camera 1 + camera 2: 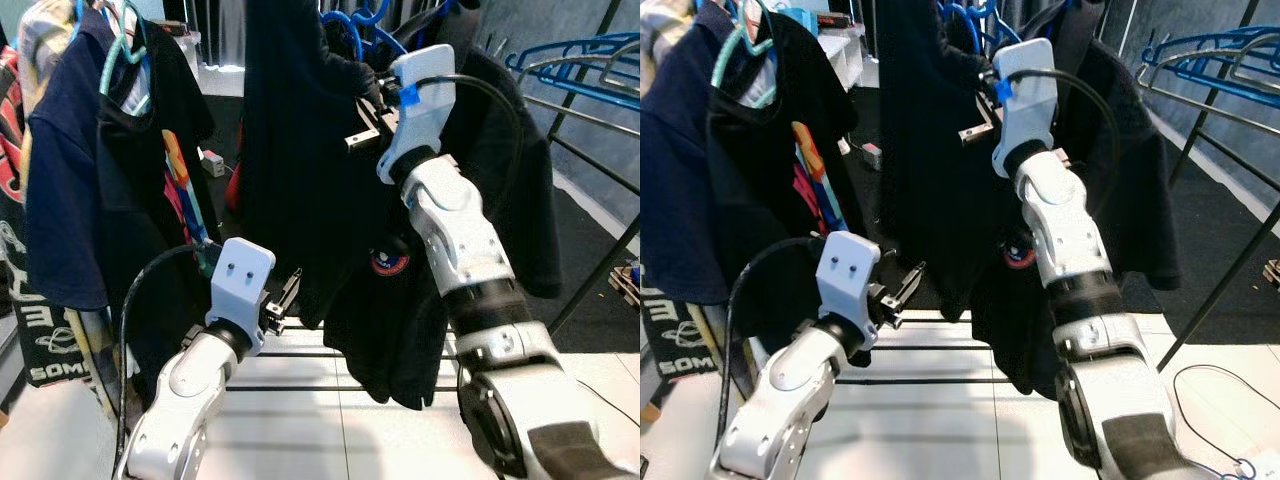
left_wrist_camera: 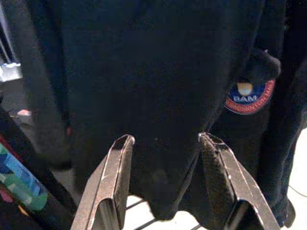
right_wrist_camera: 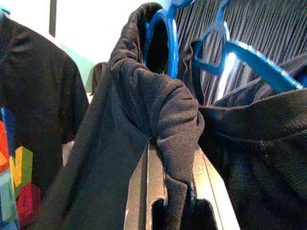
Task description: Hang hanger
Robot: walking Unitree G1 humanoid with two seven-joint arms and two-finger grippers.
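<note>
A black shirt (image 1: 400, 330) with a round red and blue badge (image 2: 249, 96) hangs on a blue hanger (image 3: 165, 43). My right gripper (image 3: 175, 191) is raised high and shut on the bunched black fabric at the shirt's neck, just under the hanger's hook. Beside it hangs a second blue hanger (image 3: 249, 57) carrying another dark garment. My left gripper (image 1: 290, 295) is low, in front of the shirt's lower hem. Its fingers (image 2: 112, 177) stand open with nothing between them.
To the left hang a black shirt with a colourful print (image 1: 175, 170) on a teal hanger (image 1: 125, 50) and a navy shirt (image 1: 60, 180). Bare blue hangers (image 1: 580, 55) sit on the rack at right. Black rack bars (image 1: 320, 355) cross low, and a slanted pole (image 1: 600, 270) stands right.
</note>
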